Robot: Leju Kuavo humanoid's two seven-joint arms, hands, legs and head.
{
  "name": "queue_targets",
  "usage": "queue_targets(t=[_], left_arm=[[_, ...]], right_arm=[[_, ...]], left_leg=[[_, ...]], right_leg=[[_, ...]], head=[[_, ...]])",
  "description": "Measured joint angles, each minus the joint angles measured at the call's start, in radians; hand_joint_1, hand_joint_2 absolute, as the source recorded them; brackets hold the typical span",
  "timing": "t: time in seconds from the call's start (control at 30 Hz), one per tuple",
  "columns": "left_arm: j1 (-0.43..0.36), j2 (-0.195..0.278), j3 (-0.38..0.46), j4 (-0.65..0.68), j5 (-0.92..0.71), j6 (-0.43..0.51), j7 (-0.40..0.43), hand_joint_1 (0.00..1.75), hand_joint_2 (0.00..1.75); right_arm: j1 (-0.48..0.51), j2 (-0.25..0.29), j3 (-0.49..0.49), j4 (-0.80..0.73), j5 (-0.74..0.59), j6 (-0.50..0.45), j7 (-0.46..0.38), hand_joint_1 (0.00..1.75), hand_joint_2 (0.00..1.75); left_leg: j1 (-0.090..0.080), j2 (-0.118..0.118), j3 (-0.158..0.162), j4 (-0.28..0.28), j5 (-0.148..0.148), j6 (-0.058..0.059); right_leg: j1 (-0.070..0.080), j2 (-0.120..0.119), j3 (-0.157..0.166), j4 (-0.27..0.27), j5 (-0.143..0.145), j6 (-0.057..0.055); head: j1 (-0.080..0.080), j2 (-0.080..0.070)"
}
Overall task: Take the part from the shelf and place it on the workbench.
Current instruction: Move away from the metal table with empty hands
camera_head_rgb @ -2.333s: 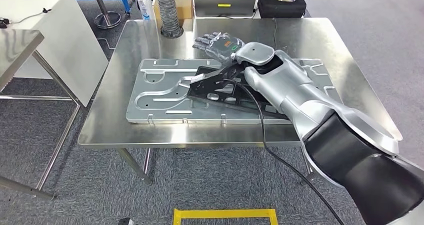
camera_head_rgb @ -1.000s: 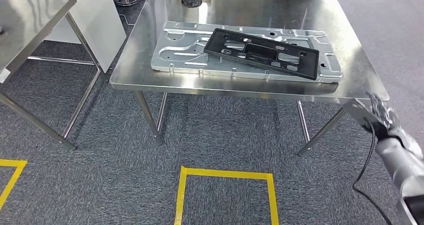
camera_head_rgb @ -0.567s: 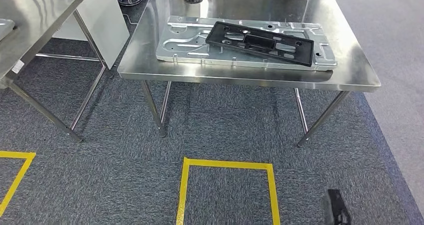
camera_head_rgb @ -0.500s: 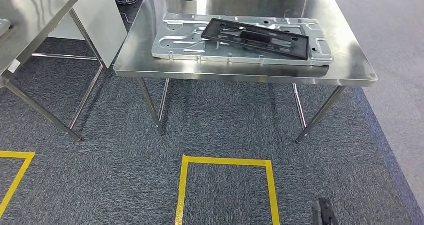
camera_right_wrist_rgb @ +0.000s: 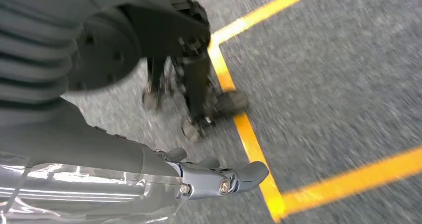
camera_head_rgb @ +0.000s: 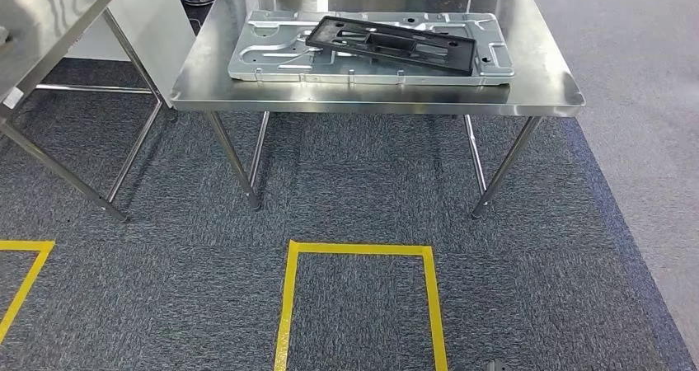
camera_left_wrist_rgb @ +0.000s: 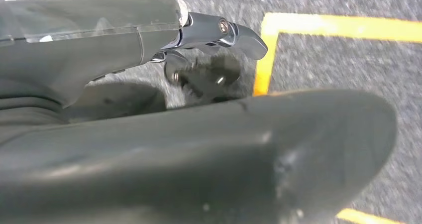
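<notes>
Part (camera_head_rgb: 391, 43) lying across tray (camera_head_rgb: 272, 58) on workbench (camera_head_rgb: 536, 91), 12 o'clock | placement judged complete | left hand (camera_left_wrist_rgb: 219, 32), right hand (camera_right_wrist_rgb: 219, 179) hanging floorward, grasping nothing, spread unclear.

Workbench (camera_head_rgb: 375, 99) upper centre of frame; its top mostly taken by a silver plate (camera_head_rgb: 272, 58) with the black part (camera_head_rgb: 391, 43) lying across it, bare strips left along the front edge and right side. Second steel table (camera_head_rgb: 49, 16) at upper left, its legs slanting over the carpet. Open carpet (camera_head_rgb: 363, 190) across lower frame, marked with yellow floor tape (camera_head_rgb: 358, 249).
</notes>
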Motion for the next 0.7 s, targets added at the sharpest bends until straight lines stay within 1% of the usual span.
queue_targets(t=[0.03, 0.07, 0.1, 0.13, 0.17, 0.2, 0.23, 0.27, 0.3, 0.33, 0.37, 0.4, 0.43, 0.47, 0.5, 0.53, 0.57, 0.6, 0.63, 0.67, 0.7], left_arm=[[-0.002, 0.002, 0.000, 0.000, 0.000, 0.002, 0.000, 0.00, 0.00], [-0.006, 0.004, -0.001, 0.000, 0.000, 0.003, 0.000, 0.00, 0.00], [-0.009, 0.007, -0.002, 0.000, -0.001, 0.004, 0.000, 0.00, 0.00], [-0.011, 0.008, -0.003, -0.001, -0.001, 0.005, 0.001, 0.00, 0.00], [-0.012, 0.008, -0.004, -0.001, -0.002, 0.005, 0.001, 0.00, 0.00], [-0.012, 0.008, -0.006, -0.001, -0.002, 0.006, 0.003, 0.00, 0.00], [-0.013, 0.007, -0.006, -0.001, -0.003, 0.006, 0.004, 0.00, 0.00], [-0.013, 0.005, -0.007, -0.001, -0.003, 0.006, 0.006, 0.00, 0.00], [-0.012, 0.003, -0.007, -0.001, -0.003, 0.006, 0.008, 0.00, 0.00], [-0.011, 0.002, -0.008, -0.001, -0.003, 0.006, 0.009, 0.00, 0.00], [-0.009, 0.000, -0.008, -0.001, -0.003, 0.006, 0.010, 0.00, 0.00], [-0.008, -0.001, -0.008, -0.001, -0.003, 0.006, 0.011, 0.00, 0.00], [-0.007, -0.002, -0.008, -0.001, -0.004, 0.006, 0.012, 0.00, 0.00], [-0.007, -0.002, -0.009, -0.001, -0.005, 0.006, 0.014, 0.00, 0.00], [-0.007, -0.002, -0.009, -0.001, -0.007, 0.006, 0.015, 0.00, 0.00], [-0.007, -0.002, -0.010, -0.001, -0.008, 0.007, 0.016, 0.00, 0.00], [-0.007, -0.002, -0.011, -0.001, -0.010, 0.007, 0.017, 0.00, 0.00], [-0.006, -0.002, -0.012, -0.001, -0.011, 0.008, 0.018, 0.00, 0.00], [-0.006, -0.002, -0.013, -0.001, -0.011, 0.008, 0.018, 0.00, 0.00], [-0.005, -0.002, -0.014, -0.001, -0.011, 0.008, 0.019, 0.00, 0.00], [-0.003, -0.002, -0.014, -0.001, -0.011, 0.008, 0.020, 0.00, 0.00]], right_arm=[[-0.001, 0.008, -0.004, 0.000, 0.001, 0.001, 0.000, 0.00, 1.75], [-0.003, 0.017, -0.007, 0.001, 0.003, 0.000, -0.001, 0.00, 1.75], [-0.004, 0.024, -0.009, 0.001, 0.006, -0.001, -0.001, 0.00, 1.75], [-0.006, 0.029, -0.010, 0.001, 0.011, -0.003, -0.001, 0.00, 1.75], [-0.007, 0.035, -0.011, 0.002, 0.018, -0.006, -0.001, 0.00, 1.75], [-0.008, 0.037, -0.012, 0.002, 0.027, -0.012, 0.000, 0.00, 1.75], [-0.008, 0.040, -0.012, 0.003, 0.035, -0.017, 0.000, 0.00, 1.75], [-0.008, 0.041, -0.012, 0.004, 0.044, -0.022, 0.002, 0.00, 1.75], [-0.009, 0.042, -0.011, 0.005, 0.051, -0.027, 0.004, 0.00, 1.75], [-0.009, 0.042, -0.011, 0.006, 0.056, -0.029, 0.007, 0.00, 1.75], [-0.009, 0.043, -0.010, 0.006, 0.062, -0.032, 0.009, 0.00, 1.75], [-0.009, 0.043, -0.009, 0.006, 0.067, -0.033, 0.010, 0.00, 1.75], [-0.009, 0.044, -0.006, 0.006, 0.075, -0.034, 0.010, 0.00, 1.75], [-0.010, 0.044, -0.002, 0.006, 0.084, -0.034, 0.012, 0.00, 1.75], [-0.011, 0.045, 0.001, 0.006, 0.092, -0.034, 0.015, 0.00, 1.75], [-0.013, 0.046, 0.006, 0.006, 0.099, -0.034, 0.017, 0.00, 1.75], [-0.016, 0.048, 0.009, 0.006, 0.104, -0.033, 0.019, 0.00, 1.75], [-0.018, 0.049, 0.012, 0.006, 0.108, -0.032, 0.020, 0.00, 1.75], [-0.020, 0.050, 0.016, 0.006, 0.111, -0.030, 0.020, 0.00, 1.75], [-0.020, 0.050, 0.018, 0.007, 0.114, -0.028, 0.021, 0.00, 1.75], [-0.020, 0.051, 0.021, 0.007, 0.116, -0.027, 0.021, 0.00, 1.75]], left_leg=[[-0.011, 0.000, 0.064, -0.086, 0.002, 0.014], [-0.020, 0.001, 0.116, -0.165, -0.007, 0.024], [-0.027, 0.001, 0.149, -0.220, -0.017, 0.030], [-0.031, 0.001, 0.167, -0.256, -0.023, 0.034], [-0.031, 0.002, 0.166, -0.269, -0.011, 0.035], [-0.029, 0.004, 0.159, -0.274, 0.006, 0.039], [-0.026, 0.006, 0.151, -0.282, 0.022, 0.043], [-0.022, 0.008, 0.138, -0.286, 0.038, 0.045], [-0.020, 0.009, 0.121, -0.284, 0.051, 0.046], [-0.019, 0.010, 0.102, -0.278, 0.061, 0.046], [-0.018, 0.011, 0.082, -0.270, 0.072, 0.044], [-0.017, 0.012, 0.061, -0.261, 0.081, 0.041], [-0.015, 0.013, 0.038, -0.249, 0.090, 0.037], [-0.012, 0.014, 0.014, -0.235, 0.097, 0.032], [-0.009, 0.014, -0.008, -0.220, 0.103, 0.028], [-0.008, 0.014, -0.029, -0.203, 0.106, 0.022], [-0.007, 0.014, -0.045, -0.188, 0.110, 0.016], [-0.007, 0.014, -0.056, -0.177, 0.115, 0.010], [-0.006, 0.015, -0.064, -0.171, 0.122, 0.003], [-0.004, 0.014, -0.068, -0.169, 0.130, -0.004], [0.000, 0.012, -0.074, -0.166, 0.128, -0.010]], right_leg=[[-0.002, 0.000, -0.007, 0.000, 0.009, 0.002], [-0.005, -0.001, -0.011, 0.000, 0.018, 0.005], [-0.009, -0.003, -0.012, -0.003, 0.028, 0.010], [-0.012, -0.004, -0.013, -0.007, 0.040, 0.015], [-0.012, -0.005, -0.014, -0.013, 0.050, 0.019], [-0.012, -0.004, -0.016, -0.015, 0.049, 0.024], [-0.012, -0.002, -0.023, -0.003, 0.027, 0.028], [-0.012, 0.000, -0.034, 0.031, -0.017, 0.032], [-0.014, 0.001, -0.049, 0.087, -0.074, 0.037], [-0.017, 0.001, -0.064, 0.156, -0.127, 0.043], [-0.021, 0.001, -0.075, 0.224, -0.158, 0.049], [-0.025, 0.001, -0.076, 0.270, -0.159, 0.055], [-0.029, 0.000, -0.063, 0.286, -0.138, 0.061], [-0.034, 0.000, -0.031, 0.266, -0.108, 0.067], [-0.039, 0.000, 0.015, 0.217, -0.087, 0.072], [-0.041, 0.000, 0.070, 0.145, -0.090, 0.076], [-0.041, 0.001, 0.116, 0.079, -0.105, 0.073], [-0.039, 0.002, 0.144, 0.033, -0.124, 0.066], [-0.034, 0.004, 0.155, 0.007, -0.137, 0.056], [-0.032, 0.004, 0.150, 0.005, -0.135, 0.043], [-0.031, 0.003, 0.141, 0.005, -0.125, 0.034]], head=[[0.000, 0.000], [0.000, 0.000], [0.000, 0.000], [0.000, 0.000], [0.000, 0.000], [0.000, 0.000], [0.000, 0.000], [0.000, 0.000], [0.000, 0.000], [0.000, 0.000], [0.000, 0.000], [0.000, 0.000], [0.000, 0.000], [0.000, 0.000], [0.000, 0.000], [0.000, 0.000], [0.000, 0.000], [0.000, 0.000], [0.000, 0.000], [0.000, 0.000], [0.000, 0.000]])
